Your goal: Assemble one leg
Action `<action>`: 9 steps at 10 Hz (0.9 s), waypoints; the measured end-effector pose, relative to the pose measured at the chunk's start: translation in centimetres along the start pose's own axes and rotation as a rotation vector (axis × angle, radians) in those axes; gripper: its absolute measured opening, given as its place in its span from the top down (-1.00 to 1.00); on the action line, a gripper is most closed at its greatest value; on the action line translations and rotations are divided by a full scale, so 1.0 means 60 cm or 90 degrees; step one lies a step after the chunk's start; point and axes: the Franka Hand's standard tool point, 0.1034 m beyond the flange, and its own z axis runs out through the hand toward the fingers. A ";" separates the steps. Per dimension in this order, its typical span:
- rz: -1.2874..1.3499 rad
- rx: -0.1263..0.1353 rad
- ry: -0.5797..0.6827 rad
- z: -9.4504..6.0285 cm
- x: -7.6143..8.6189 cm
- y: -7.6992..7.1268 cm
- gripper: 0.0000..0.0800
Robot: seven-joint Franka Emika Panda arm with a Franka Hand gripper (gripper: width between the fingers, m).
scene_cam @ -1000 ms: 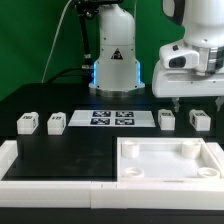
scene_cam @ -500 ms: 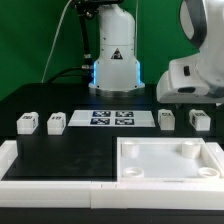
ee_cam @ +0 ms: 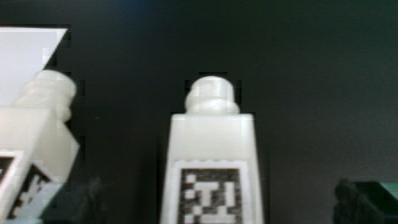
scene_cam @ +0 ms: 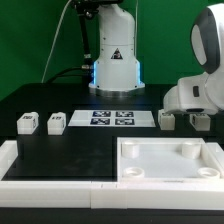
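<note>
Wrist view centres on the leg (ee_cam: 214,150), resting on the black table (ee_cam: 302,60) with a twin leg (ee_cam: 39,140) just beside it. In the exterior view both sit at three o'clock from the marker board (scene_cam: 111,119), close beneath the gripper (scene_cam: 186,112). It is released, not clenched. A green backdrop (scene_cam: 40,30) hangs behind.

In the exterior view the arm's white head (scene_cam: 198,92) hides the claw's fingers and part of the far-right leg (scene_cam: 202,121). In the wrist view the left leg (ee_cam: 214,150) is cut off at the edge, its tag (ee_cam: 214,192) blurred.
</note>
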 end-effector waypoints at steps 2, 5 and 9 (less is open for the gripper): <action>0.002 0.001 0.003 0.011 0.010 0.002 -0.62; 0.002 0.006 0.003 0.017 0.013 0.013 -0.61; 0.002 0.006 0.003 0.017 0.012 0.013 0.28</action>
